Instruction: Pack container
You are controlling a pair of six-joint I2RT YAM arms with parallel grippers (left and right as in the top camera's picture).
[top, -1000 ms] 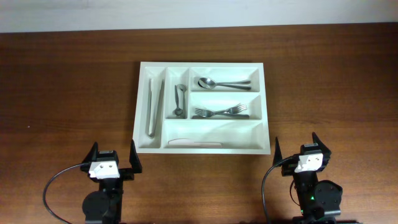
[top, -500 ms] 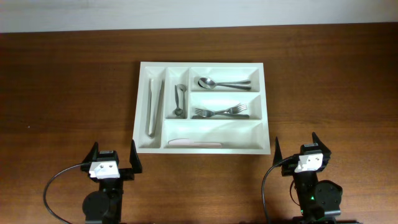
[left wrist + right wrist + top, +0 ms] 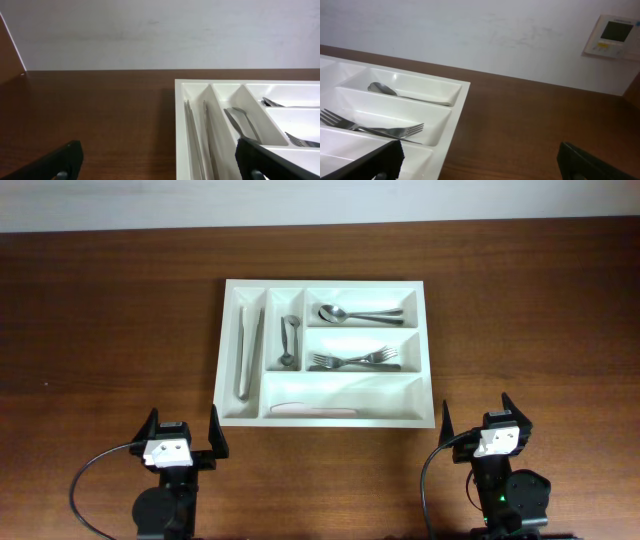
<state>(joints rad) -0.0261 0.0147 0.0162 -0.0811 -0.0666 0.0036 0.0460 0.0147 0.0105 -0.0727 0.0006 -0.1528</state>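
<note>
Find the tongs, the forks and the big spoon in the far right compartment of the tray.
tongs (image 3: 242,388), overhead view, on the joined end nearest the robot.
forks (image 3: 355,363), overhead view, mid-handle where they overlap.
big spoon (image 3: 331,312), overhead view, on the bowl.

Indoor workroom, maybe lab or office, dark wooden table (image 3: 100,330), bare white wall (image 3: 160,30), wall-mounted control panel (image 3: 615,35)

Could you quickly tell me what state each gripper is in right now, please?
Left gripper: open, holding nothing.
Right gripper: open, holding nothing.
</note>
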